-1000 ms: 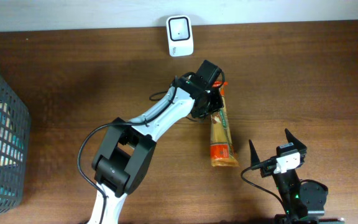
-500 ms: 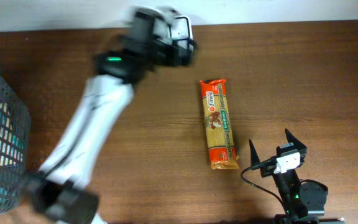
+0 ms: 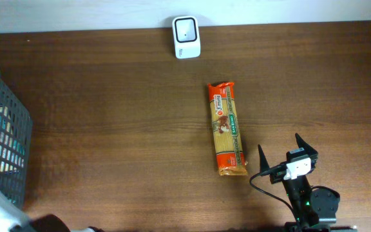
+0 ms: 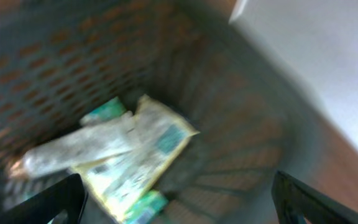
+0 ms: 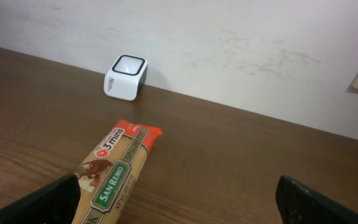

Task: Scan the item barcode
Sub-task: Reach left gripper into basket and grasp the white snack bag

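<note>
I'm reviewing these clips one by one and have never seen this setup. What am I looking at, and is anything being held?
Two robot arms stand at a wooden table. One picture looks down from above; the other two come from cameras on each wrist. On the table lie a spaghetti packet and a white scanner by the wall. The left tool hangs open over a grey basket holding packets. The right tool is open near the spaghetti. Nothing is held.

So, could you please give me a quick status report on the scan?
Left gripper open, over basket. Right gripper open, empty. Spaghetti packet flat on table, apart from scanner. Nothing between them.
</note>
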You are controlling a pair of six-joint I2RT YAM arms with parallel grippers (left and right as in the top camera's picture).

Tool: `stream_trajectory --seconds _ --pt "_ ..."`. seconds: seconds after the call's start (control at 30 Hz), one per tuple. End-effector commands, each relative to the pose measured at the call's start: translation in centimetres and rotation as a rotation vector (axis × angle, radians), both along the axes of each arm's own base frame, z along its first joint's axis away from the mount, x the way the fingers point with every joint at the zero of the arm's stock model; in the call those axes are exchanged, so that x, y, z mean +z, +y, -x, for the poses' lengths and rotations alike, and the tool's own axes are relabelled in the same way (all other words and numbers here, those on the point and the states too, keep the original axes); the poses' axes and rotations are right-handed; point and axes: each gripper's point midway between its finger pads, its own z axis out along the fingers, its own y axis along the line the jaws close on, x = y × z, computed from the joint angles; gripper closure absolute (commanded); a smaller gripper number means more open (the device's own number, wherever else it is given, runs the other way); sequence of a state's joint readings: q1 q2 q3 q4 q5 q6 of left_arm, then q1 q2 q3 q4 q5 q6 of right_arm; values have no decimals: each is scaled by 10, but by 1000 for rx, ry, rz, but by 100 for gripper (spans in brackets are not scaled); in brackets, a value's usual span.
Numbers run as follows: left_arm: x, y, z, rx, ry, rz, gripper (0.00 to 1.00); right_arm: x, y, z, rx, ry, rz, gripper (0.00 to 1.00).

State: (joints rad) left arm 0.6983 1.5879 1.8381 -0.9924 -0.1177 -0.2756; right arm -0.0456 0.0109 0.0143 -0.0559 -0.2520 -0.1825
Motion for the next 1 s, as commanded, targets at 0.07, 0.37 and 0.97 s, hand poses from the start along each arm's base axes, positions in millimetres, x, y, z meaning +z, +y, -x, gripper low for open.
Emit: stream_trajectory --seconds 0.07,0.37,0.97 --pt "-80 54 37 163 165 158 9 -3 -1 0 -2 4 -8 1" --pt "-209 86 71 -36 511 262 7 -3 -1 0 -2 4 -8 1" --pt "-327 73 65 -145 615 481 7 -3 -1 0 -2 4 -8 1"
